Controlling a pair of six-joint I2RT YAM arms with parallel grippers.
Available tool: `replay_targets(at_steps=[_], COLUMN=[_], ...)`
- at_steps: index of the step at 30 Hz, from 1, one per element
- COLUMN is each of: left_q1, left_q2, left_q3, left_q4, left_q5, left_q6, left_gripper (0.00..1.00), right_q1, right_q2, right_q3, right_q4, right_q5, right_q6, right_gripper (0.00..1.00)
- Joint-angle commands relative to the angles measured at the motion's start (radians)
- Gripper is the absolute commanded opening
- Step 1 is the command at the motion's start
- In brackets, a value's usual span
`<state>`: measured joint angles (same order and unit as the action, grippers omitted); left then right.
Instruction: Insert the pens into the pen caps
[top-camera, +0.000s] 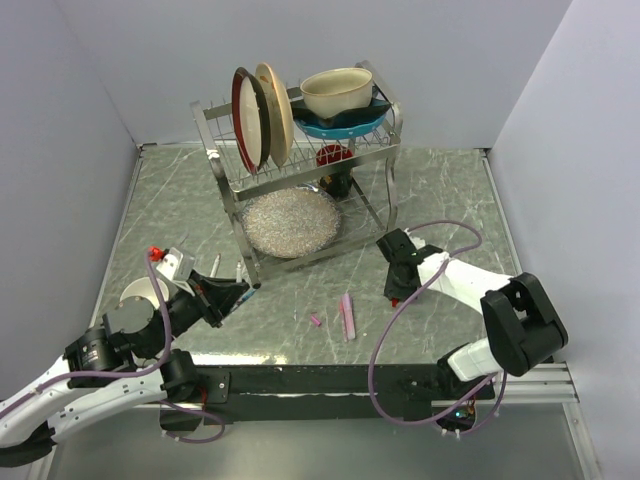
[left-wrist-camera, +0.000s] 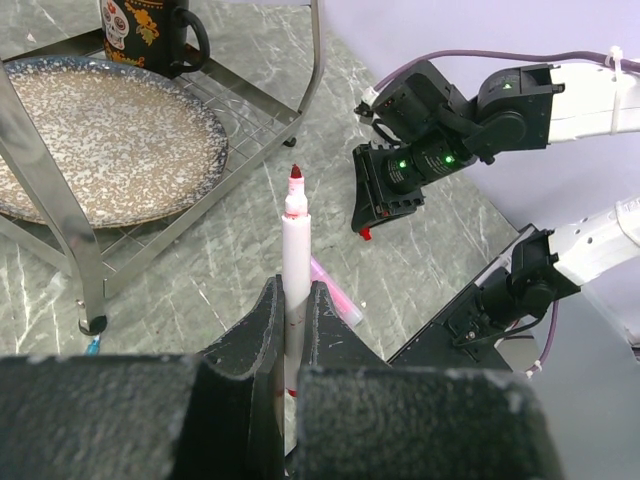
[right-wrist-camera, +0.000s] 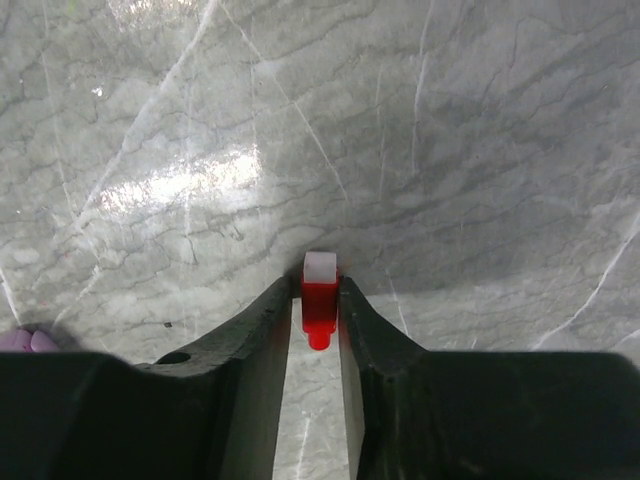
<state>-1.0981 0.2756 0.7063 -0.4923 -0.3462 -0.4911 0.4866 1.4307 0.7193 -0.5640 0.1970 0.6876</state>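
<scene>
Space lies open on the table (top-camera: 440, 190) between the dish rack (top-camera: 310, 165) and the near edge, where a pink pen (top-camera: 347, 315) and a pink cap (top-camera: 315, 321) lie. The left gripper (left-wrist-camera: 291, 300) clamps the white pen (left-wrist-camera: 296, 240), red tip outward; the right gripper (right-wrist-camera: 320, 290), pointing down, pinches the red cap (right-wrist-camera: 319, 300).

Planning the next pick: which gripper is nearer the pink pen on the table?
Right. The right gripper, with a red cap, sits just right of the pink pen; the left gripper, with a white pen, is farther to its left.
</scene>
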Motion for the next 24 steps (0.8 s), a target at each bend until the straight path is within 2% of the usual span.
replay_targets(at_steps=[1, 4, 5, 7, 8, 13, 17, 20, 24], left_q1=[0.004, 0.004, 0.004, 0.004, 0.003, 0.003, 0.003, 0.004, 0.003], left_q2=[-0.018, -0.018, -0.018, -0.018, -0.016, 0.065, 0.169, 0.195, 0.201], left_q3=[0.002, 0.002, 0.004, 0.001, -0.002, 0.004, -0.008, -0.054, -0.117], left_q4=[0.017, 0.017, 0.014, 0.015, 0.030, 0.072, 0.214, 0.377, 0.515], left_q5=[-0.008, -0.008, -0.010, 0.001, 0.010, 0.127, 0.356, 0.449, 0.477], left_q6=[0.000, 0.000, -0.003, -0.015, -0.021, -0.118, -0.204, -0.283, -0.360], left_gripper=[0.01, 0.01, 0.01, 0.01, 0.01, 0.01, 0.01, 0.01, 0.01], right_q1=[-0.002, -0.002, -0.003, 0.001, 0.021, 0.122, 0.242, 0.340, 0.460], right_q2=[0.034, 0.033, 0.031, -0.002, -0.022, -0.162, -0.262, -0.363, -0.495], right_q3=[0.003, 0.000, 0.000, 0.000, 0.002, 0.075, 0.141, 0.141, 0.150], right_q4=[0.015, 0.016, 0.018, 0.030, 0.035, 0.010, 0.036, 0.146, 0.319], right_q5=[0.079, 0.081, 0.084, 0.072, 0.068, 0.042, -0.020, -0.082, -0.077], right_q6=[-0.006, -0.019, -0.029, -0.049, -0.065, -0.073, -0.028, 0.027, 0.096], right_gripper=[0.27, 0.17, 0.09, 0.01, 0.00, 0.00, 0.00, 0.00, 0.00])
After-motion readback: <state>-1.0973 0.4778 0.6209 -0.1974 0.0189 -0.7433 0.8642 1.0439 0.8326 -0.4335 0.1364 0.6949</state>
